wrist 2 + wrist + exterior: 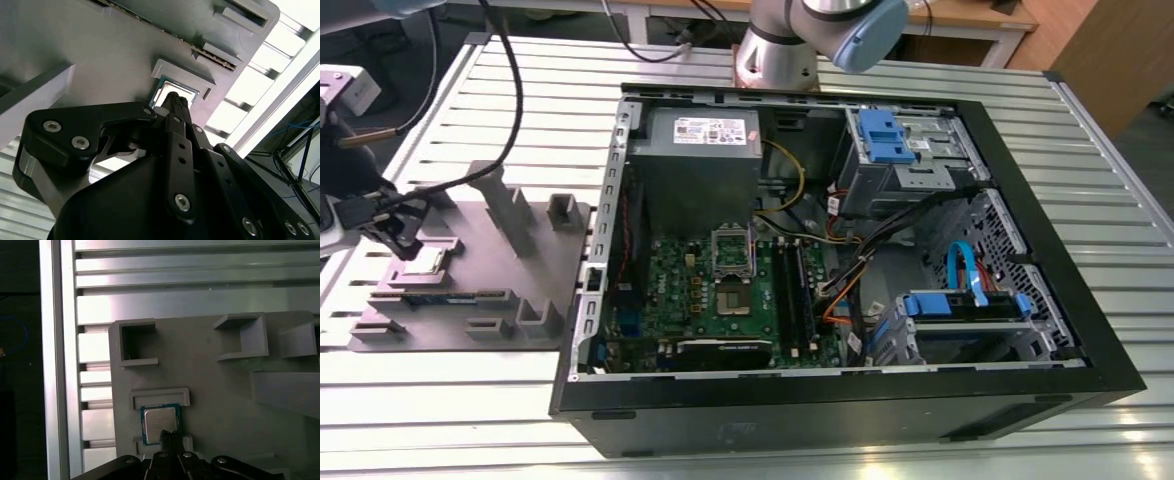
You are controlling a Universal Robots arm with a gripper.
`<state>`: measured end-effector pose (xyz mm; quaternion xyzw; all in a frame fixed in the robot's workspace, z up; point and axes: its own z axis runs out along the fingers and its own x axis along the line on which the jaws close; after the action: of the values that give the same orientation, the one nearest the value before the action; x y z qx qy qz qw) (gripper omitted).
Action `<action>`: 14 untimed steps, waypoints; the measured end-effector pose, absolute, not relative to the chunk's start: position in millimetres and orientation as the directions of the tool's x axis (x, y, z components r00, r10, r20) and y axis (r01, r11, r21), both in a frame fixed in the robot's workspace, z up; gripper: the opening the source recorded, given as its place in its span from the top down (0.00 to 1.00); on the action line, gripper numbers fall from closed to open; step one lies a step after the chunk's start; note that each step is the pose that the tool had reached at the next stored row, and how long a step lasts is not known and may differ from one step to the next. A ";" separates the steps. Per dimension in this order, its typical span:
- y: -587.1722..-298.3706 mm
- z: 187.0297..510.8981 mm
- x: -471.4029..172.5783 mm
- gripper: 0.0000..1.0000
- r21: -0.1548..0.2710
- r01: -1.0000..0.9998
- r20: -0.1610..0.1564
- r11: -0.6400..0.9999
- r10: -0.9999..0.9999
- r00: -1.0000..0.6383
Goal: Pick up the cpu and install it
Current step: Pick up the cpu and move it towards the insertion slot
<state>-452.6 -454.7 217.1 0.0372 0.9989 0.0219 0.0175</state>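
Note:
The cpu (159,421) is a small square chip with a pale metal top, lying flat in a shallow nest of the grey fixture plate (210,405). In the exterior view the cpu (430,262) sits at the left, outside the computer case. My gripper (403,245) hangs just above it. Both wrist views show the black gripper (169,434) with its fingertips close together over the chip's near edge, holding nothing. In the second wrist view the gripper (175,100) points down at the cpu (172,89). Inside the case, the green motherboard (720,290) has its socket (731,300) uncovered.
The open black computer case (841,400) lies on the slatted metal table (480,400), with a grey power-supply box (700,135), blue drive brackets (887,135) and loose cables. The fixture plate (467,290) carries upright posts (500,200) and a memory stick (434,297). The arm's base (781,50) stands behind the case.

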 end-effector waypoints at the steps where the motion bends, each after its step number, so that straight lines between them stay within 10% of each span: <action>1: -454.7 215.3 -452.7 0.89 0.045 0.073 -0.033 0.996 0.075 -0.997; 14: -452.5 206.8 -452.6 0.89 0.045 0.050 -0.033 0.998 0.051 -0.998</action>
<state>-452.6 -452.5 206.8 0.0253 0.9993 0.0221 0.0173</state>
